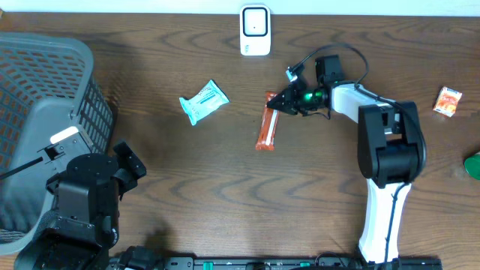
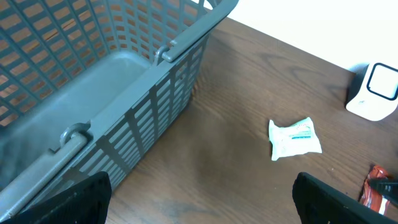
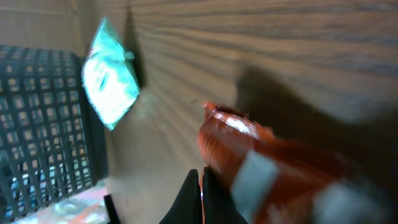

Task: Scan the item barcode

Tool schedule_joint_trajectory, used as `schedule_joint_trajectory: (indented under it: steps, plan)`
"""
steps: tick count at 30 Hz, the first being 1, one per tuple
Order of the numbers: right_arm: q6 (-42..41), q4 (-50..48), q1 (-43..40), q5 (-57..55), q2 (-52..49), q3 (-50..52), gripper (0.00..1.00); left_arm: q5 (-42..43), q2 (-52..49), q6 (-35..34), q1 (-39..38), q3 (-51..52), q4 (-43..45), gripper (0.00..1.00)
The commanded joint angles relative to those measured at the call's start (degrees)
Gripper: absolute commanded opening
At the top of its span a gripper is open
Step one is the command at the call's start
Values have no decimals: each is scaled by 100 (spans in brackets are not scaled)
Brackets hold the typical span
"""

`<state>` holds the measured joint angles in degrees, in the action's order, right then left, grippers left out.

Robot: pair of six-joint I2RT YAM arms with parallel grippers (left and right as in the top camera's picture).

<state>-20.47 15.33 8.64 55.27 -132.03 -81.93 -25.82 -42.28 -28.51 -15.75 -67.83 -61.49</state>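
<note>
An orange snack packet (image 1: 267, 129) lies lengthwise in the middle of the table. My right gripper (image 1: 279, 102) is at its far end. In the right wrist view the fingers (image 3: 202, 180) are pressed together at the packet's edge, and the blurred orange packet (image 3: 261, 168) fills the space to their right. The white scanner (image 1: 255, 30) stands at the table's back edge, just behind them. My left gripper (image 2: 199, 199) hangs open over bare wood beside the basket, with nothing between its fingers.
A teal-and-white packet (image 1: 203, 102) lies left of the orange one. A grey slatted basket (image 1: 45, 90) fills the left side. A small orange packet (image 1: 448, 101) and a green object (image 1: 472, 165) sit at the right edge.
</note>
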Motion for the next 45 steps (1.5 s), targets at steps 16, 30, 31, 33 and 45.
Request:
schedule_joint_trajectory:
  steps: [16, 30, 31, 33, 45]
  plan:
    - [146, 717, 151, -184, 925, -17, 1, -72, 7, -9, 26, 13, 2, 93]
    - [249, -28, 927, -918, 815, 1453, 1, -72, 7, -9, 26, 13, 2, 93]
    - [251, -37, 927, -964, 815, 1453, 1, -72, 7, -9, 26, 13, 2, 93]
    - [251, -79, 920, -964, 837, 1423, 1, -72, 7, -9, 26, 13, 2, 93]
    - [553, 2146, 1349, -2732, 2013, 1036, 1, -72, 7, -9, 26, 13, 2, 93]
